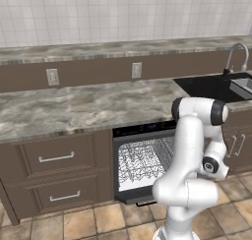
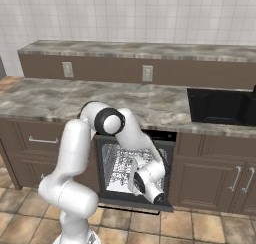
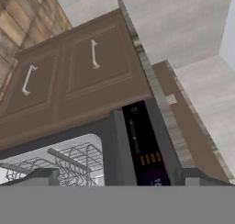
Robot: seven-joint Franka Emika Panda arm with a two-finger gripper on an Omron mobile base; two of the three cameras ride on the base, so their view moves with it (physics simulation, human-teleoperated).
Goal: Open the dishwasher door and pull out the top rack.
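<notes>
Gripper (image 3: 114,175) open, seemingly just before top rack (image 3: 55,161).

Kitchen, marble counter (image 1: 74,108), sink (image 1: 211,86), tiled wall (image 1: 123,13)

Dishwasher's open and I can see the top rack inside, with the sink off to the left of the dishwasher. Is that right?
Not quite. The sink sits to the right of the dishwasher, not the left, as the left base view shows. The rest holds: it is open and the top rack shows inside.

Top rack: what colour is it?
Pale white-grey wire, the top rack shows best in the left base view.
</notes>
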